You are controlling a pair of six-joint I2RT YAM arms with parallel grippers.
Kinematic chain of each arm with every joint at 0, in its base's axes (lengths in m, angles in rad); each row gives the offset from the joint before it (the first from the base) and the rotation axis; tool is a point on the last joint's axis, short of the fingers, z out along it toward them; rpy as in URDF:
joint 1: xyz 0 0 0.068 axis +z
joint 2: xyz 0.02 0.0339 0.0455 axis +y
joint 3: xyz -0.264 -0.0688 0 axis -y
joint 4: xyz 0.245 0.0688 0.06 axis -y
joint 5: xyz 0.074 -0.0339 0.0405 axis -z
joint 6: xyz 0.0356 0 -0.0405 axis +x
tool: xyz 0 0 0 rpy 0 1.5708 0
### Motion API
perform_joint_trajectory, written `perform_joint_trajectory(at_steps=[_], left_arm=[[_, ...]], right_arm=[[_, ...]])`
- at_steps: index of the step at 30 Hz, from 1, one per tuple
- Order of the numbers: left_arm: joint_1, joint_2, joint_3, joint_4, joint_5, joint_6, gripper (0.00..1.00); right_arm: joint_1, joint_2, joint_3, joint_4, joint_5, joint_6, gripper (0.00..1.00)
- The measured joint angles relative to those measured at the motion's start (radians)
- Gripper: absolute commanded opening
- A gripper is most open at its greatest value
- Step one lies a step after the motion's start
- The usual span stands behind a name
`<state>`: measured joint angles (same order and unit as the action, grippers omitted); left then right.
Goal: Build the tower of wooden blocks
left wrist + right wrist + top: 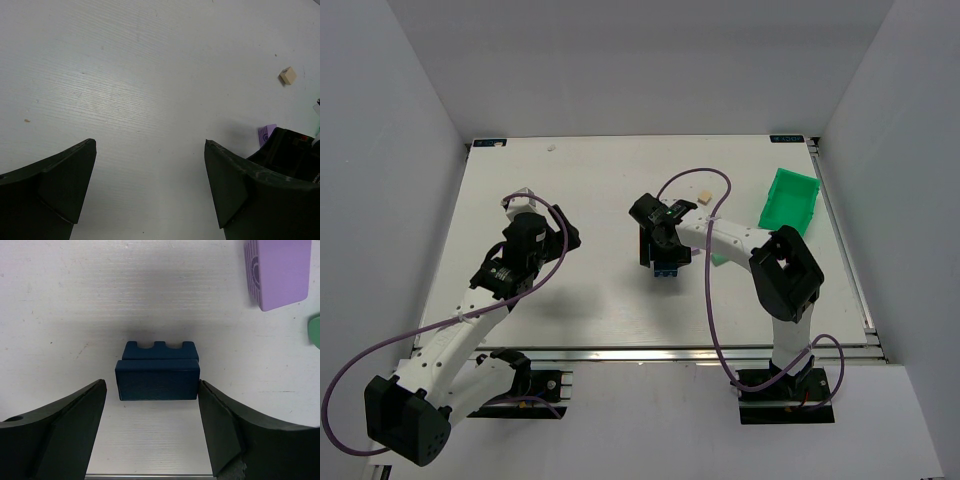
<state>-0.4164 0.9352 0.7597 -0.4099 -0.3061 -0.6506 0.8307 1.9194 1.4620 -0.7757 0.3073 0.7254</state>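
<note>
White table (600, 200), white walls, two arms and some little blocks
Right gripper (150, 387) has its fingers spread wide, one on each side of a dark blue block (157, 380) that sits on the table near the middle. The blue block (160, 347) has notches in one side. The purple block (280, 272) nearby has dark marks on one side, too blurry to read. Left gripper (150, 150) is spread wide too, holding nothing. A cream block (287, 75) lies well apart

Dark blue block (157, 382): one, left of green bin (790, 200). Lilac block (277, 272): one. Mint block (315, 330): one, mostly cropped. Cream block (701, 197): one, near bin's left side. Bin: one. Grippers: two, left gripper (150, 145), right gripper (152, 385).
</note>
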Motion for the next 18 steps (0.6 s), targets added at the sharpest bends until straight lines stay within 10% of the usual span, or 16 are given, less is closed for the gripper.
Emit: perform_joint_trajectory(at_steps=[18], left_arm=[[0.000,0.000,0.000,0.000,0.000,0.000,0.98]], right_arm=[[0.000,0.000,0.000,-0.011,0.035,0.006,0.80]])
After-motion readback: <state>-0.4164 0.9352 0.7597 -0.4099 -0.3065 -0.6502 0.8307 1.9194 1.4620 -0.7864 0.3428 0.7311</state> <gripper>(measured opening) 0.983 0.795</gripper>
